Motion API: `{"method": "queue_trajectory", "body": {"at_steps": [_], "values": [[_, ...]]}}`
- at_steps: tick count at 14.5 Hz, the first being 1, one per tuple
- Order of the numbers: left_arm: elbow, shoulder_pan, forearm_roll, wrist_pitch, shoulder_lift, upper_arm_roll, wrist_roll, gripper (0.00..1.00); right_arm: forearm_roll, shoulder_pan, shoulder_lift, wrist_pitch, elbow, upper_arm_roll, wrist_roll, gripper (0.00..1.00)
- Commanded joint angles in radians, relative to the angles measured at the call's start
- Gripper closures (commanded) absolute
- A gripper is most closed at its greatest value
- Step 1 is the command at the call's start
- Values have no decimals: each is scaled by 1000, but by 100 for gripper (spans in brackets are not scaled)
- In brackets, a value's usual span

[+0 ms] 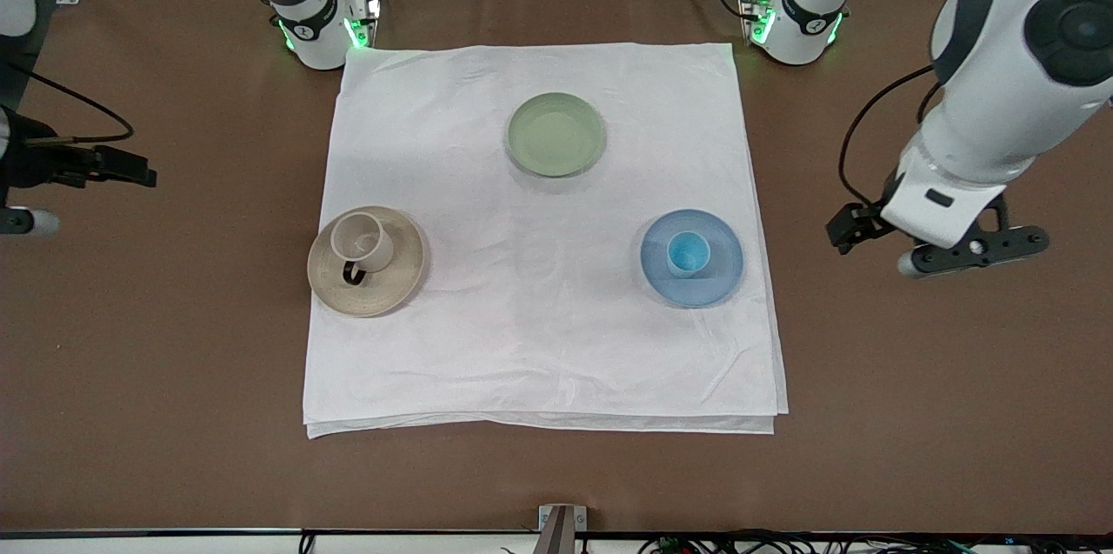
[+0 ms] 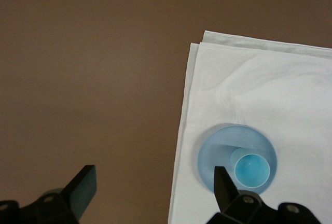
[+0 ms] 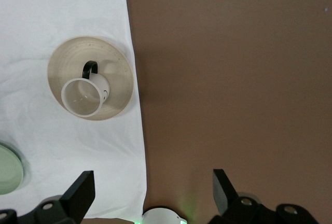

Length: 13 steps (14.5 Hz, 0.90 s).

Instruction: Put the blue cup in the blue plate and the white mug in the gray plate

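The blue cup stands upright in the blue plate, on the white cloth toward the left arm's end. It also shows in the left wrist view, in the blue plate. The white mug stands in the gray plate toward the right arm's end, its black handle pointing toward the front camera. Mug and gray plate show in the right wrist view. My left gripper is open and empty, up over bare table beside the cloth. My right gripper is open and empty over bare table at its end.
A green plate lies empty on the white cloth, farther from the front camera than the other two plates. Brown table surrounds the cloth. The arm bases stand at the cloth's two farthest corners.
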Motion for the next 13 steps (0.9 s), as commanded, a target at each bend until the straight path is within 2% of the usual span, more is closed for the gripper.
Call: {"method": "queue_trajectory", "body": {"at_steps": [1, 4, 6, 8, 10, 12, 13], "values": [[-1, 70, -23, -90, -76, -11, 159, 0, -29, -23, 8, -26, 55, 16, 1, 0], [-15, 32, -78, -153, -159, 74, 257, 0, -12, -18, 13, -18, 47, 19, 5, 0], [-33, -20, -135, -218, -214, 159, 280, 0, -11, -17, 10, -18, 49, 19, 5, 0], [-78, -74, -155, -219, -259, 239, 305, 0, -12, -18, 1, -35, 52, 21, 7, 0], [-116, -77, -183, -219, -292, 264, 308, 0, -11, -26, -18, -57, 39, 34, 2, 0], [-142, -77, -184, -215, -318, 261, 308, 0, -20, -84, -100, -15, -52, 100, 2, 0], [-144, -74, -190, -213, -319, 259, 308, 0, -20, -95, -149, 11, -112, 114, 1, 0]]}}
